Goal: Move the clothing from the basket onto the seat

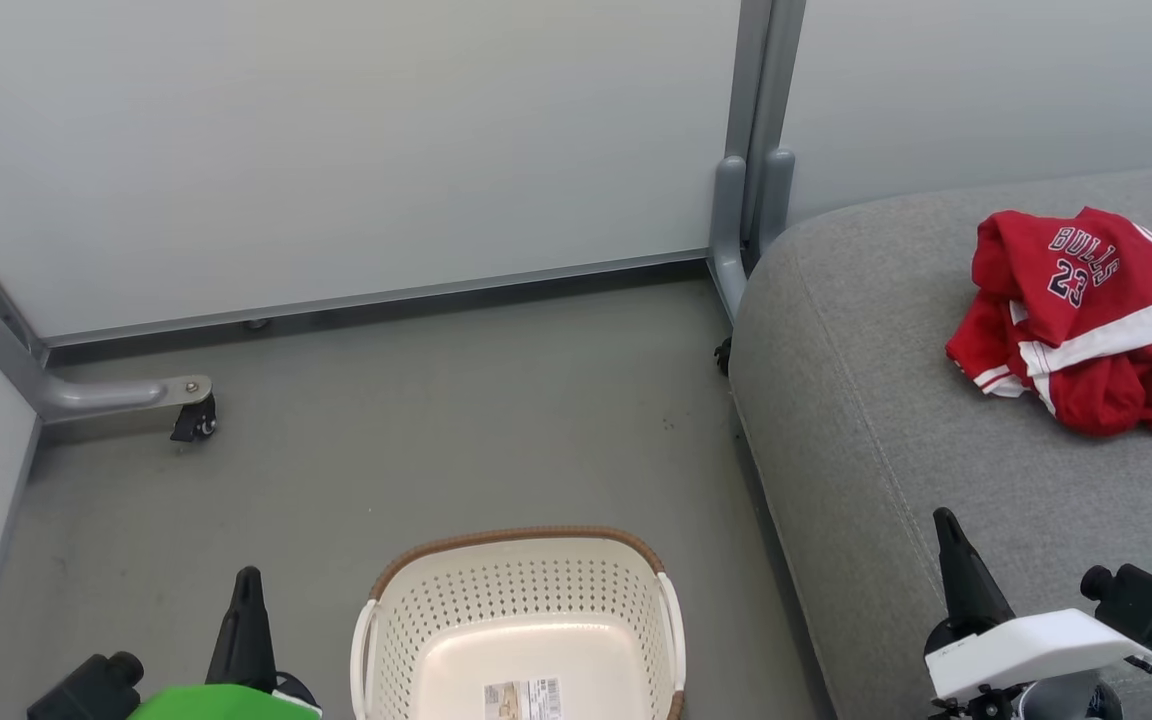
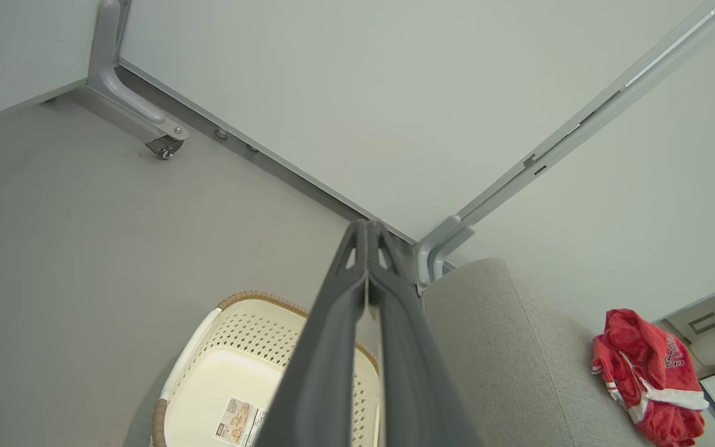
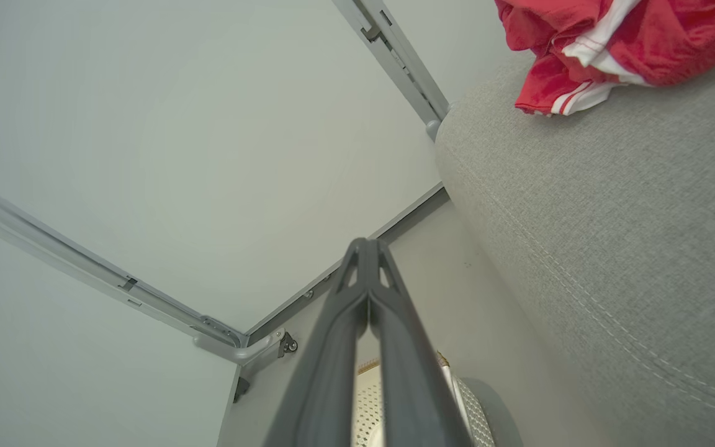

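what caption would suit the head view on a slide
Red clothing heaped on the grey seat; basket on the floor holds no garments.

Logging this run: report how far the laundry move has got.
Done: the clothing lies heaped on the seat, and the basket shows just its paper label. In hand: nothing; the left gripper and right gripper are shut and empty. Left: nothing visible, the job looks finished.

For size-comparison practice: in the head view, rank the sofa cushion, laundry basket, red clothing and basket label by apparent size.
1. sofa cushion
2. laundry basket and red clothing: alike, both cropped
3. paper label
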